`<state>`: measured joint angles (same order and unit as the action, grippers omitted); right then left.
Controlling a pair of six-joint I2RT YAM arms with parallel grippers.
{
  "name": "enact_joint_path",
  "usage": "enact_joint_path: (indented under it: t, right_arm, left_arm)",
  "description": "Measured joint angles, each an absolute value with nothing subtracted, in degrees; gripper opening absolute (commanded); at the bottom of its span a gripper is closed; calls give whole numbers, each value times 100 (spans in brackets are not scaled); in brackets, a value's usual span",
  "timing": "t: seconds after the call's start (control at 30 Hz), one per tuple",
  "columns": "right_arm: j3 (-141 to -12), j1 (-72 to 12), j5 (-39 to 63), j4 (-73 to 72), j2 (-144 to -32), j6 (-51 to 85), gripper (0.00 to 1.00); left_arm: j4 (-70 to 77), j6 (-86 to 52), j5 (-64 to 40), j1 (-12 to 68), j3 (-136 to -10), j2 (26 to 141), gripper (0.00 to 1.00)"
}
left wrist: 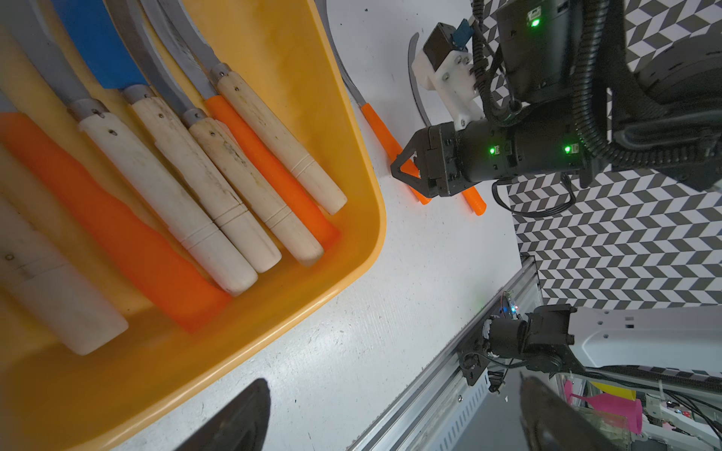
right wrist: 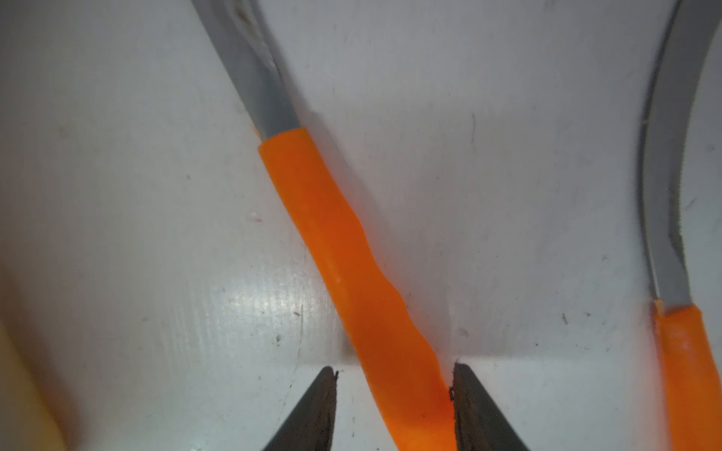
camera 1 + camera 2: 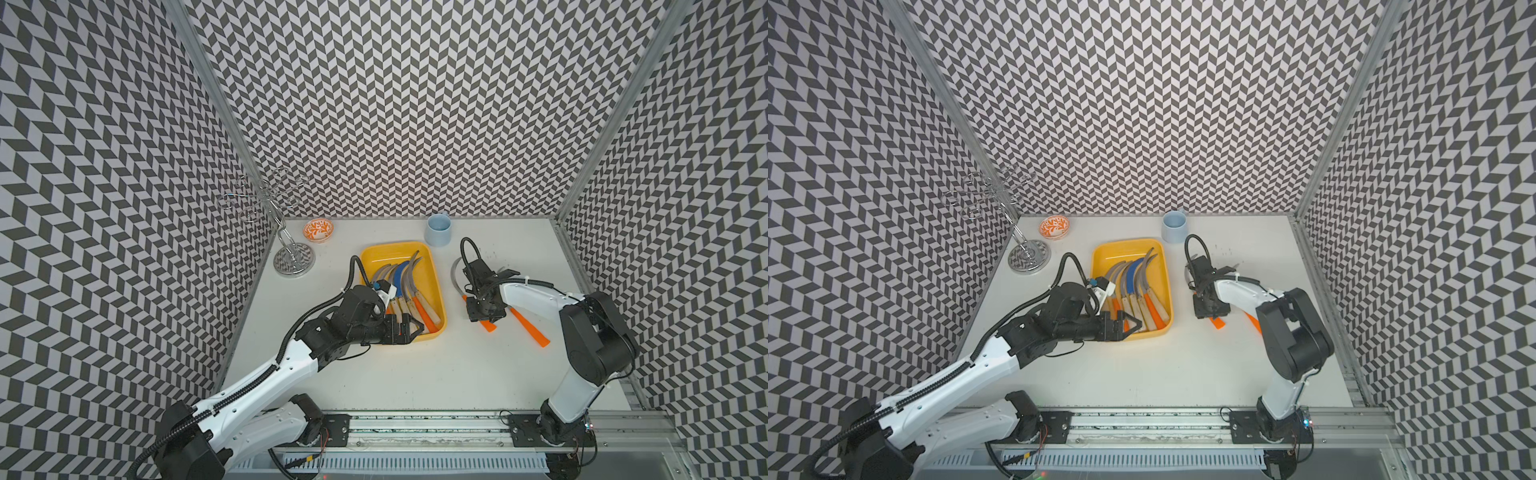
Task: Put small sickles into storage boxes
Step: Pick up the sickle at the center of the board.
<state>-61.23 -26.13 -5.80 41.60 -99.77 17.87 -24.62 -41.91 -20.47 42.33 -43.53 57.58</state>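
Step in hand: by my reading, the pick of the tray-side sickle (image 2: 344,250) off the tabletop (image 3: 415,374); grasp not yet made
Right gripper (image 2: 392,375): jaws apart, astride the orange handle close to its butt end; one fingertip (image 2: 469,394) touches the handle, the other stands off with a gap; nothing clenched, nothing lifted
Tray-side sickle: flat on the tabletop, just beside the yellow tray (image 3: 386,255); grey blade pointing to the far wall; handle slanting across the jaws
Outer sickle (image 2: 680,351): also on the tabletop, near the first but apart from it; partly under the right arm in both top views
Yellow tray: several sickles (image 3: 405,286) lie side by side in it, handles toward the near end, one blade blue; a bare strip shows along the wall nearest the right arm
Left gripper (image 3: 409,328): over the near end of the tray, jaws spread, holding nothing
Doing the grasp well: shift sideways so the handle sits midway between the jaws; turn the wrist so the pads meet it square; a hold nearer mid-handle would likely keep the blade from drooping
Doing the placing well: lift clear of the tray wall; line the sickle up with the others; lower it into the bare strip
Risk: an off-centre close may skid the handle; the left gripper may crowd the tray's near end
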Motion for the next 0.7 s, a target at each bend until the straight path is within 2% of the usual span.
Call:
enact_joint_path:
  t: [0.17,0.27,0.33,0.53,0.7]
  right_arm:
    - [-5986,-2630,-381,4066,-9977,1778,45]
    - [-5937,-2681,-309,4021,-9977,1791,40]
    - [-5931,-2707,-292,3992,-9977,1806,36]
    - [-5918,-2749,-322,3922,-9977,1865,16]
    - [-5922,-2755,-336,3924,-9974,1907,11]
  left_arm:
    - [-2480,-4209,-2047,4233,-4283,5708,100]
    - [-2484,-4209,-2049,4233,-4270,5688,100]
    - [-2488,-4211,-2049,4233,-4263,5686,100]
    - [-2491,-4213,-2049,4233,-4261,5686,100]
    - [-2495,-4213,-2049,4233,-4261,5686,100]
